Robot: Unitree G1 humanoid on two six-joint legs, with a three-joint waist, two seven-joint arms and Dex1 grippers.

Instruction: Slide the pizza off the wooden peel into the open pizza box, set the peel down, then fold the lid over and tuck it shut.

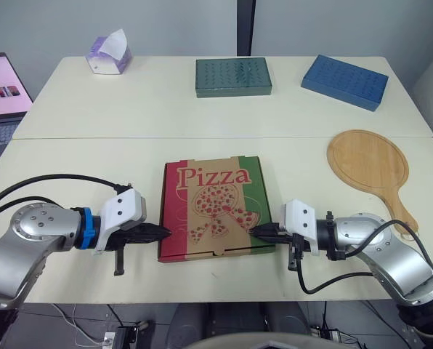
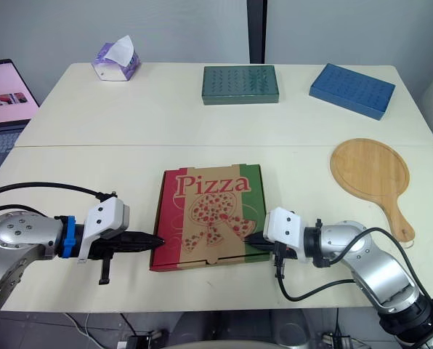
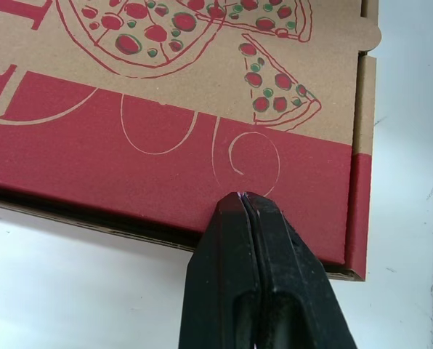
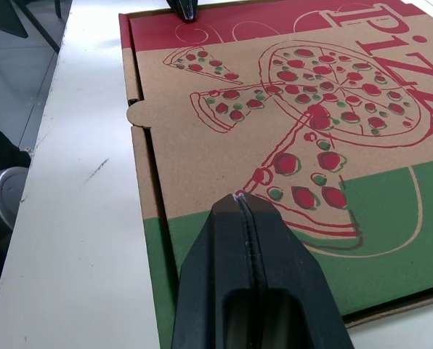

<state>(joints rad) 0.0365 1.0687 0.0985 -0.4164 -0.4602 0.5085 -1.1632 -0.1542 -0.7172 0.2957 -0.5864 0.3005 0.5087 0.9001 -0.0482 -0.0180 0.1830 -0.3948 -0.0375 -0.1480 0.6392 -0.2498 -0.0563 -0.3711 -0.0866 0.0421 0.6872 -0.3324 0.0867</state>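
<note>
Pizza box (image 1: 215,208) lies shut near the front edge of the table (image 1: 71,167), its printed lid down flat, with a red strip along the robot's left side and a green strip along the right

The left gripper (image 1: 164,233) lies low at the box's left side near the front corner, its two black fingers pressed together with nothing between them, the tip right at the edge of the red strip

The right gripper (image 1: 254,231) is at the opposite side near the front corner, fingers likewise closed together and empty, the tip reaching over the green strip

The wooden peel (image 1: 369,167) lies flat and bare on the table to the right of the box, well apart from it, handle toward the robot

Along the far side of the table are a tissue box (image 1: 109,55), a green box (image 1: 233,76) and a blue box (image 1: 344,81); a laptop (image 1: 2,102) stands off to the left
</note>
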